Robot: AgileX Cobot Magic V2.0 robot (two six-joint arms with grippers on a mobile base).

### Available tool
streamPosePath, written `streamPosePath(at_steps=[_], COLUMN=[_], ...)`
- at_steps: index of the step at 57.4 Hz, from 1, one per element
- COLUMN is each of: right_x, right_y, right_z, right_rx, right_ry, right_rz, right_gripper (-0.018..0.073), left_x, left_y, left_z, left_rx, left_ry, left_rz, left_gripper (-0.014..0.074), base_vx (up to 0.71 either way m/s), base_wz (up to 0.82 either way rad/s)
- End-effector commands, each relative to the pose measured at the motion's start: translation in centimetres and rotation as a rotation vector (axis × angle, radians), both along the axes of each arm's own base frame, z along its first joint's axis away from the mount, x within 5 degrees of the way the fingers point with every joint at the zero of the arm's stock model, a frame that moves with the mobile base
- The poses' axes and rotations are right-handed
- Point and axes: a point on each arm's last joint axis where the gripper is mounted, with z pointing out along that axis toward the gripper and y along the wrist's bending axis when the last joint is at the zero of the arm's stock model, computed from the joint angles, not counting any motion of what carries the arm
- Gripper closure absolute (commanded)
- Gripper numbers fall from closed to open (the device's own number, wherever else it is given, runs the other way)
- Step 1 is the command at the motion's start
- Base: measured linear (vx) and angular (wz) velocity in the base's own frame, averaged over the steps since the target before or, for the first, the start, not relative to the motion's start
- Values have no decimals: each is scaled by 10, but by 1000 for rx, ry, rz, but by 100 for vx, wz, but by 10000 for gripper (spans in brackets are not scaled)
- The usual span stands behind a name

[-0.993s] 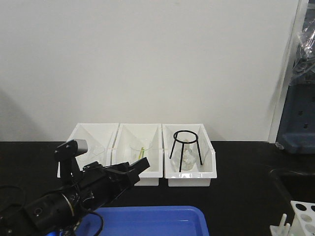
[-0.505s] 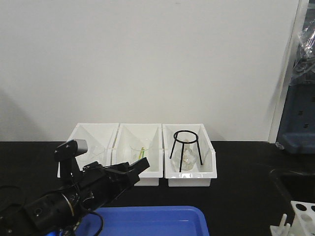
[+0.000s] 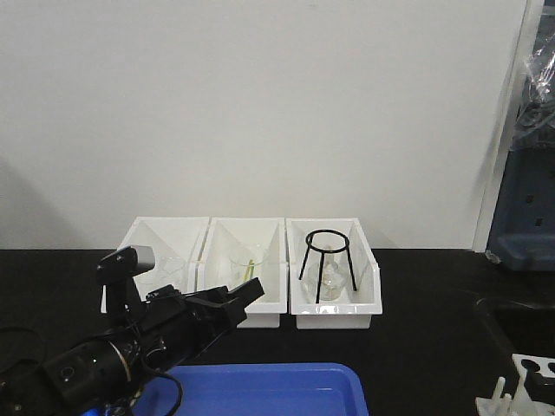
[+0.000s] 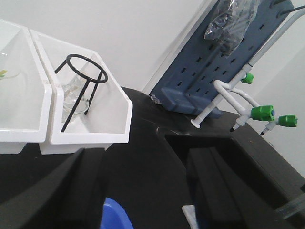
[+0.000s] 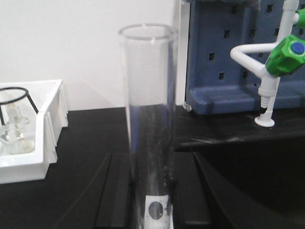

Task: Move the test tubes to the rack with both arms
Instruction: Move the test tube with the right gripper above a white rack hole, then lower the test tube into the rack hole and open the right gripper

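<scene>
Spanning the back, a plain white wall (image 3: 260, 104) meets a black benchtop (image 3: 425, 286) that runs the full width. At R side a blue pegboard (image 4: 224, 67) leans against the wall, w/ a black sink (image 4: 248, 157) set into the bench in front of it and white taps w/ green knobs (image 5: 286, 52) over the sink. A blue tray (image 3: 260, 390) lies at the near edge, centre-left. Three white bins (image 3: 260, 314) sit side by side by the wall: the R one holds a black tripod stand (image 3: 329, 251) over a small glass flask (image 5: 14, 129), the mid one a beaker (image 3: 247, 264) w/ a yellow-green stick in it. The left arm (image 3: 130, 355) reaches over the tray's L end toward the bins; the left gripper (image 4: 145, 162) has its fingers spread, nothing btw them. The rack (image 3: 531, 377) stands at the bench's near R corner. The right gripper (image 5: 152, 164) is clamped on a test tube (image 5: 148, 119), upright, open rim up, lower end right over a white rack part w/ a round hole; whether it has entered cannot be told.
</scene>
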Motion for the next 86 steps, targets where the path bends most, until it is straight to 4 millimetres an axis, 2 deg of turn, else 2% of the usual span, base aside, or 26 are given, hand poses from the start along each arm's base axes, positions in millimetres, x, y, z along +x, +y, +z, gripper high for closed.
streamPosePath(at_steps=[1,19,32,43,59,86], right_x=[5,10,-4,-7,-15,-14], right_y=[0,-2,0,0,0,0], right_z=[16,6,-10,-10,5,-4], right_rx=[-30,-15,-3,-7,-23,-10], right_ry=[-135,-87,-73,-103,-180,-86], right_rz=[3,-8,-11,-14,-16,-10], right_gripper=[565,565,565,565,565,565], left_x=[-3,-3,-2,-2,-2,-2], left_y=[0,0,0,0,0,0], left_z=[33,33,31,31,31,30], left_rx=[-98,-98,-94,-93,-90,-85], left_ry=[-111,-111,-106,-106,-102,-98], left_rz=[-12,-12,-11,-11,-9,-8], left_gripper=[88,88,88,88,88,88], base_vx=[0,0,0,0,0,0], base_wz=[0,0,0,0,0,0])
